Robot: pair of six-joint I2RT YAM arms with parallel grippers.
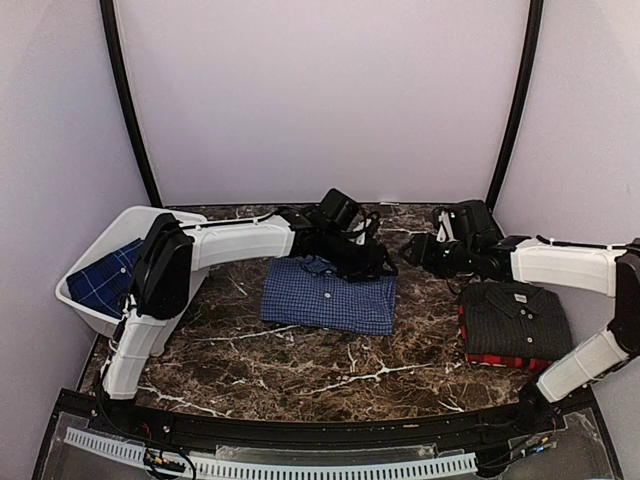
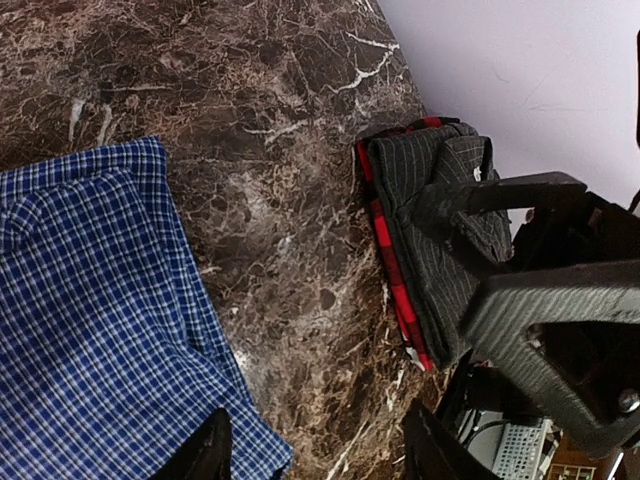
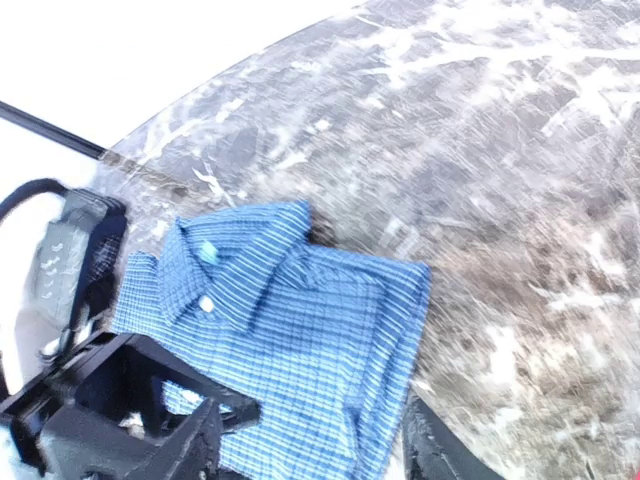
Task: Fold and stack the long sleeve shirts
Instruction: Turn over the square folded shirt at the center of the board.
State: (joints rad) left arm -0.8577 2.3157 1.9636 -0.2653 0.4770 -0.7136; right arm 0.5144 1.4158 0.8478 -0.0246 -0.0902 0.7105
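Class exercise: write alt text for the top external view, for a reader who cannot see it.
A folded blue check shirt lies mid-table on dark marble, with the left gripper and right gripper hovering open just behind it. At right, a black pinstripe shirt sits stacked on a red plaid shirt; at left, a white bin holds more blue cloth.

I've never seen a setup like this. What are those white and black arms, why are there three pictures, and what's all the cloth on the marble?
These are two robot arms bolted to a marble table. One picture looks down from above; the other two come from small cameras on each wrist. The left pincer and right pincer hang with jaws apart, holding nothing. Near them lies a folded blue-and-white checked shirt. On the right, a folded black pinstriped shirt sits on top of a red-and-black plaid shirt. A white bin on the left holds another blue checked cloth.
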